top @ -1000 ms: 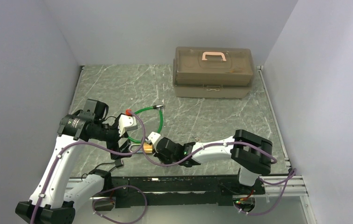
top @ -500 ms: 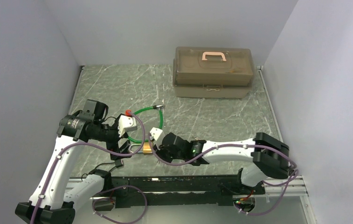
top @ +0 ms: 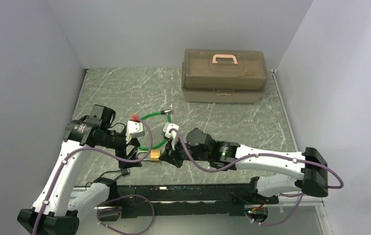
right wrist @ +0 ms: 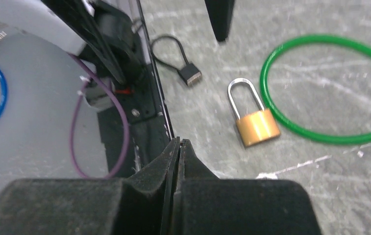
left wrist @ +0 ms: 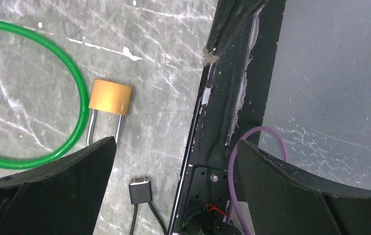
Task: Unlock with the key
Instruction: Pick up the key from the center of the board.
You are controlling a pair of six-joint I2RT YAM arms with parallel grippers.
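1. A small brass padlock with a silver shackle (left wrist: 111,97) lies flat on the grey-green marbled table (top: 124,93), close to the near edge and just beside a green cable loop (left wrist: 84,105).
2. The left gripper (left wrist: 173,147) hovers over the padlock, fingers spread wide and holding nothing.
3. The right gripper (right wrist: 179,142), just right of the padlock, has its fingers pressed together.
4. The tiny thin silver key shows in no view. It may be pinched, hidden, in that grip.
5. Risk: nothing braces the padlock, so pushing a key at it would likely slide it away, and a thin key could twist in the grip.

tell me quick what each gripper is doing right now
Left gripper: open, holding nothing.
Right gripper: closed, nothing visible between its fingers.
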